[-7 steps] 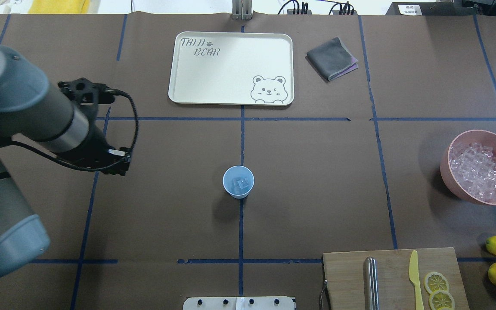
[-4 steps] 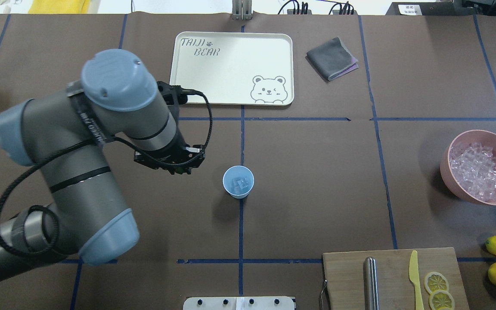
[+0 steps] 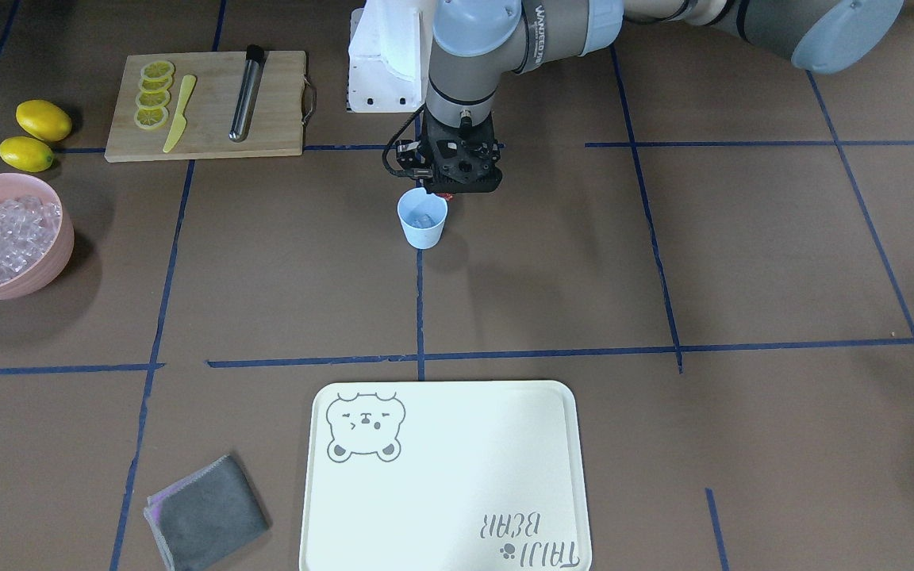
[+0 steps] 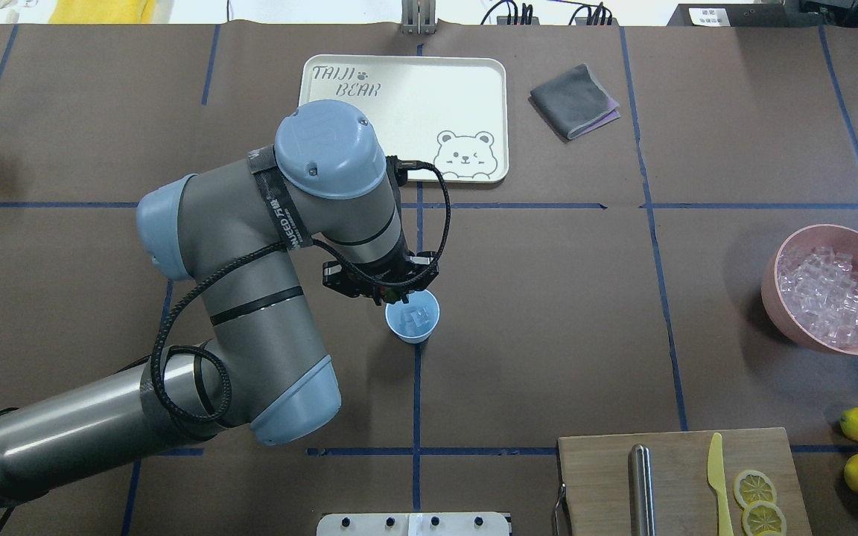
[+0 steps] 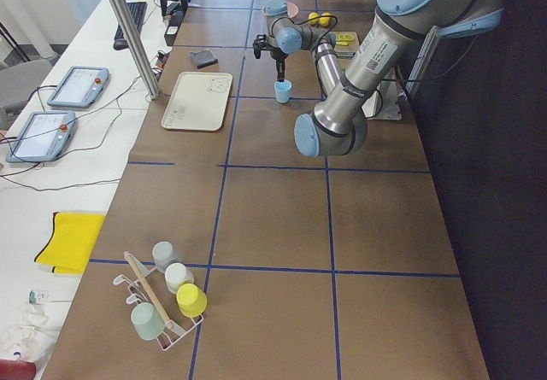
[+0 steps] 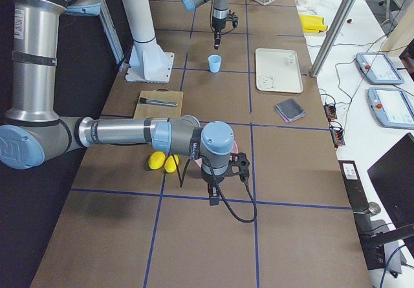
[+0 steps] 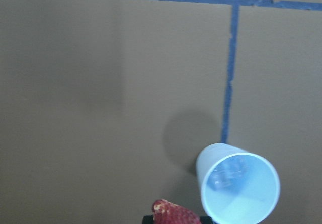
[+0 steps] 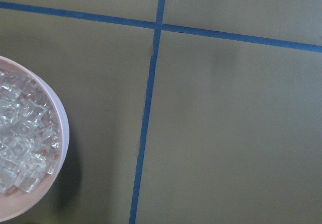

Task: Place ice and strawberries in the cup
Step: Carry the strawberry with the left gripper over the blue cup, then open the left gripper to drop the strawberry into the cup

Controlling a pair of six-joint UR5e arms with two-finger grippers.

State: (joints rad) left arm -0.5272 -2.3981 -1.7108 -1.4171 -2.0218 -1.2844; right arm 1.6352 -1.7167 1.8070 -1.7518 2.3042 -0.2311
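brown table (image 4: 548, 335) bears pale-blue cup (image 7: 239, 190); red strawberry (image 7: 173, 215) near.

The brown paper tabletop (image 4: 548, 335) is crossed by a grid of dark blue tape lines (image 4: 416, 402). The tapered plastic cup (image 4: 401, 325) is plain light blue. The red strawberry (image 7: 174, 215) is flecked with pale seeds. The clear ice cubes (image 4: 827, 296) (glassy, whitish) contrast with their pink round bowl (image 3: 44, 270). The cream rectangular tray (image 4: 399, 126) bears a grey bear drawing and lettering.
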